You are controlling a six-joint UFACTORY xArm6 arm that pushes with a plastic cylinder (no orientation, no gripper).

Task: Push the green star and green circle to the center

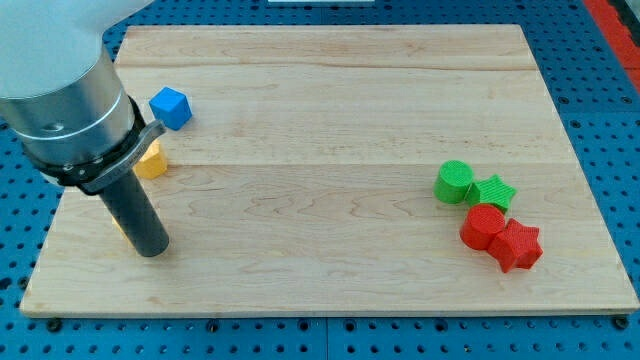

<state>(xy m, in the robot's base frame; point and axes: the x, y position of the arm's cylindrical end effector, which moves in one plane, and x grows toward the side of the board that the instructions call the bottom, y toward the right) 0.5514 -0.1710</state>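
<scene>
While the green circle and green star touch at the tabletop's right, the tip rests far left; the arm carries no hand.

You are looking at two green blocks, circle and star, two red blocks, one blue cube and two yellow blocks.

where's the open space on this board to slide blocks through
The wide middle is bare, from my tip and the blue cube and yellow blocks at the view's left across to the green circle. Crowded at the right: green circle, green star, red circle and red star bunch together.
</scene>
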